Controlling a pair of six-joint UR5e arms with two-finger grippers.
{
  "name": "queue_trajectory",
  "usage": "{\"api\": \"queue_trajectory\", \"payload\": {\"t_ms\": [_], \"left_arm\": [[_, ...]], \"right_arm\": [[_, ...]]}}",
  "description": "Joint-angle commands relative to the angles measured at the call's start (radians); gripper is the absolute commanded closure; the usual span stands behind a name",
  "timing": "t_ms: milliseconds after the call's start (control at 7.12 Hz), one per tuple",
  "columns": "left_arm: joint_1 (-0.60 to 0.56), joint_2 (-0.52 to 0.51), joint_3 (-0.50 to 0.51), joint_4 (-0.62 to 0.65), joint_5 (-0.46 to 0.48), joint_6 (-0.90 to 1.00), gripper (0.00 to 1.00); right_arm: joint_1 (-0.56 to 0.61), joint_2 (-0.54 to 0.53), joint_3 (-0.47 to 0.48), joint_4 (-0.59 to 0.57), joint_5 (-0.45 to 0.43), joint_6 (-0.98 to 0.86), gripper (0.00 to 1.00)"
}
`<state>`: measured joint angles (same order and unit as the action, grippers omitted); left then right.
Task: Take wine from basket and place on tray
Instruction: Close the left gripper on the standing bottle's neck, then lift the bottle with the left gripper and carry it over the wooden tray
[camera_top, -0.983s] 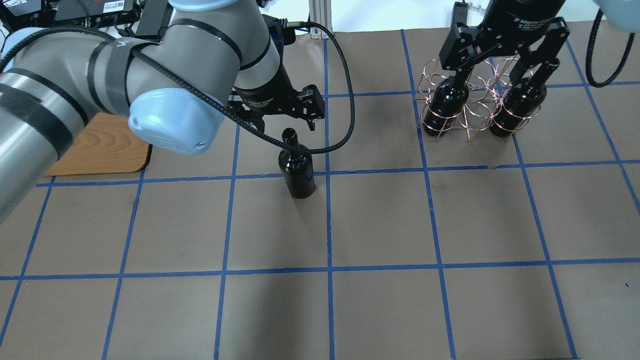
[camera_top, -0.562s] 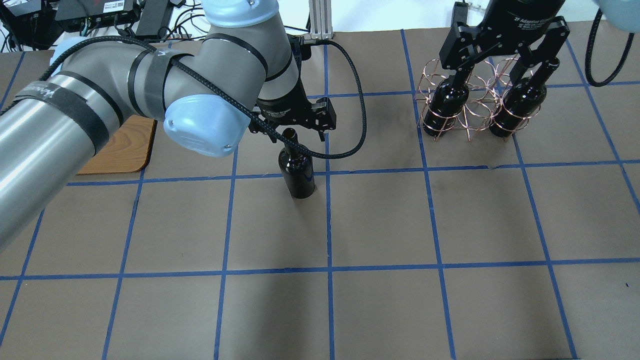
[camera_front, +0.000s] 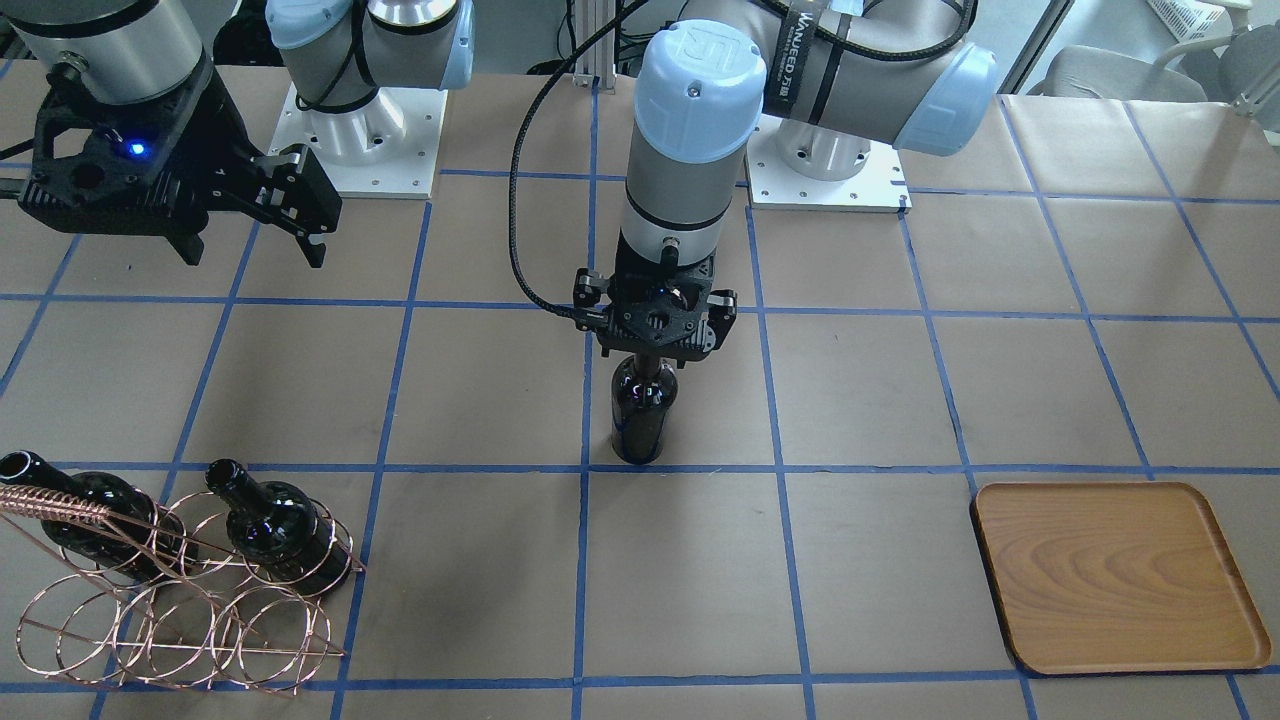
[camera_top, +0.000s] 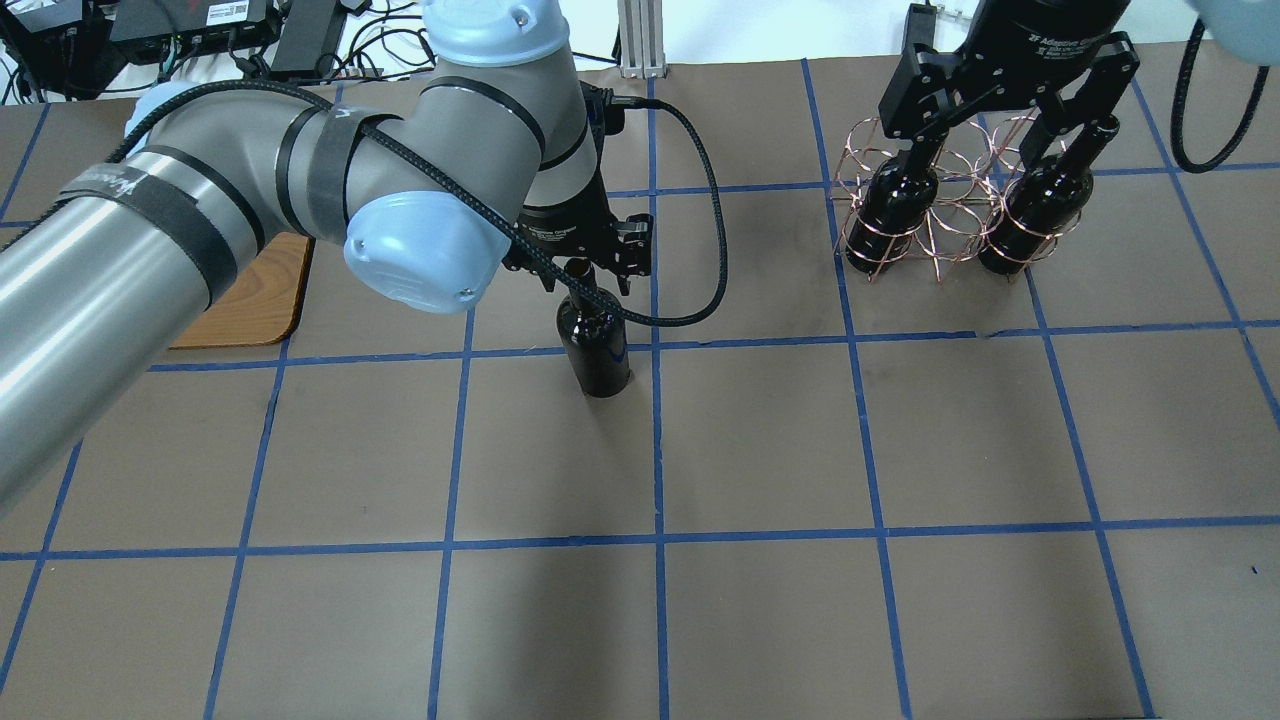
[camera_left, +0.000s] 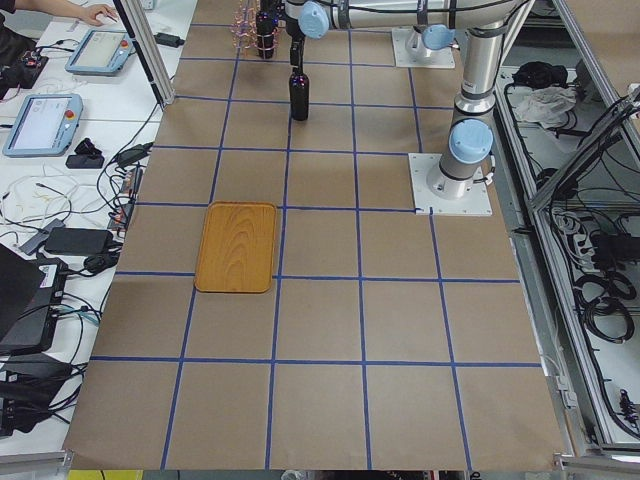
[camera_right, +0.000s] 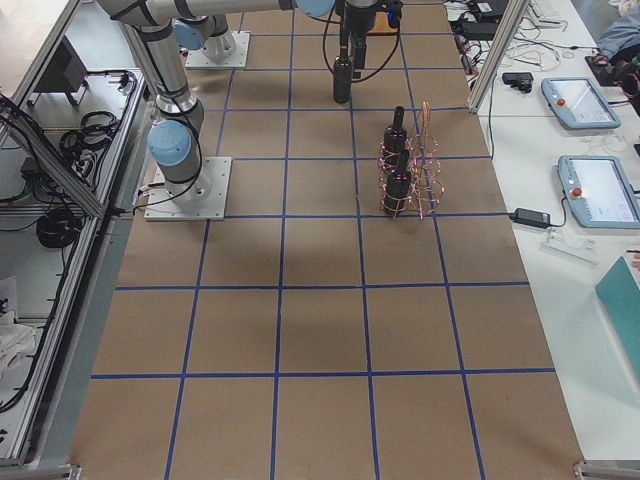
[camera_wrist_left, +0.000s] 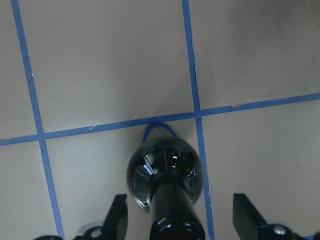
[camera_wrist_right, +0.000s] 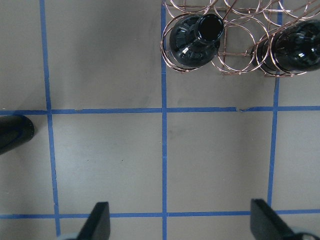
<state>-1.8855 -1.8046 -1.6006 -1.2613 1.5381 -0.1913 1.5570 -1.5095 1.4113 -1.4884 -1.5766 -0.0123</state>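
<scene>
One wine bottle (camera_top: 596, 348) stands upright on the table's middle, apart from the basket; it also shows in the front view (camera_front: 643, 412) and the left wrist view (camera_wrist_left: 166, 172). My left gripper (camera_top: 585, 264) is open and straddles its neck, with its fingers (camera_wrist_left: 118, 216) clear of the glass on both sides. The copper wire basket (camera_top: 938, 205) holds two more bottles (camera_top: 893, 205) (camera_top: 1040, 205). My right gripper (camera_top: 1005, 112) hangs open and empty over bare table beside the basket. The wooden tray (camera_front: 1115, 575) lies empty at the table's left side.
Blue tape lines grid the brown table cover (camera_top: 760, 440). The robot's two white base plates (camera_front: 825, 165) sit at the table's front edge. Cables and electronics (camera_top: 200, 30) lie behind the table at the back left.
My left arm has moved down, bringing its open gripper around the standing bottle's neck. The right arm, basket and bottles have not moved.
</scene>
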Motion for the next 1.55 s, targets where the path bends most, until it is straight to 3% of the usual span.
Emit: {"api": "queue_trajectory", "payload": {"t_ms": [0,281,702,983,1405], "left_arm": [[0.002,-0.005,-0.001,-0.006,0.002,0.000,0.53],[0.002,-0.007,-0.001,-0.039,0.011,0.000,1.00],[0.034,-0.007,0.040,-0.050,0.014,0.000,1.00],[0.129,-0.007,0.143,-0.151,0.007,0.080,1.00],[0.400,-0.015,0.244,-0.251,-0.006,0.310,1.00]], "right_arm": [[0.000,0.000,0.000,-0.001,0.000,0.000,0.00],[0.000,0.000,0.000,-0.001,0.001,0.000,0.00],[0.000,0.000,0.000,-0.001,0.003,0.000,0.00],[0.000,0.000,0.000,-0.001,0.003,0.000,0.00],[0.000,0.000,0.000,-0.001,0.004,0.000,0.00]]}}
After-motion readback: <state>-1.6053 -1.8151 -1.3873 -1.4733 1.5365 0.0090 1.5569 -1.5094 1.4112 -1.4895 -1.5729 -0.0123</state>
